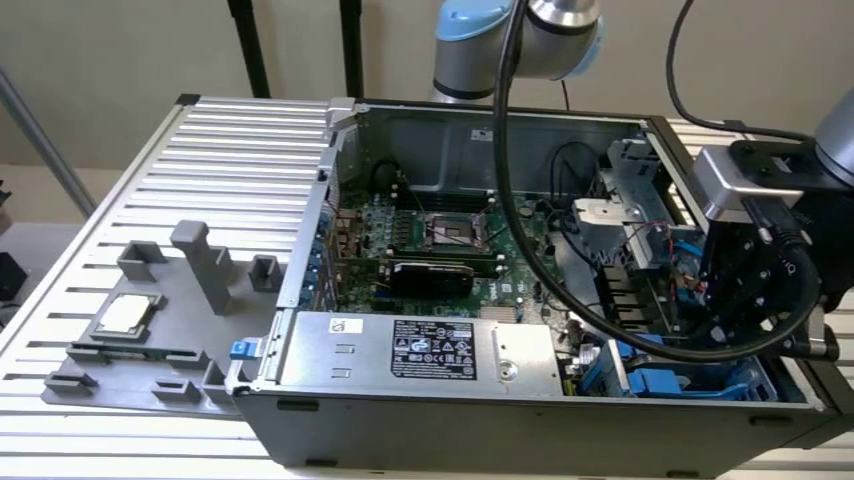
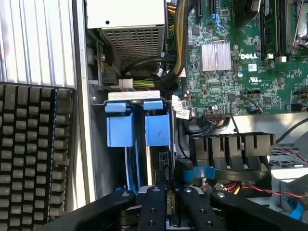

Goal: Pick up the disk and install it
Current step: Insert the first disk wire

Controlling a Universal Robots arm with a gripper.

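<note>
- The open computer case [image 1: 441, 400] is sitting on the slatted surface [image 1: 187, 160], with the arm reaching into its drive corner at the exterior view's right.
- The pincer [image 2: 169, 204] is gripping the disk [image 2: 168, 159] edge-on, slotted in the drive bay beside the blue caddy [image 2: 119, 127].
- Any tilt risks jamming the rails (loose cables [image 2: 226, 185] could also snag).

Disk [image 2: 161, 166]: you see it edge-on, a narrow dark-and-silver slab standing upright.
Frame: blue plastic end tab on its far end, level with a second blue tab just beside it.
Position: down in the drive bay [image 2: 144, 159] at the case corner.
Grip: near end sits between the tool [image 2: 168, 195] fingers.
</note>
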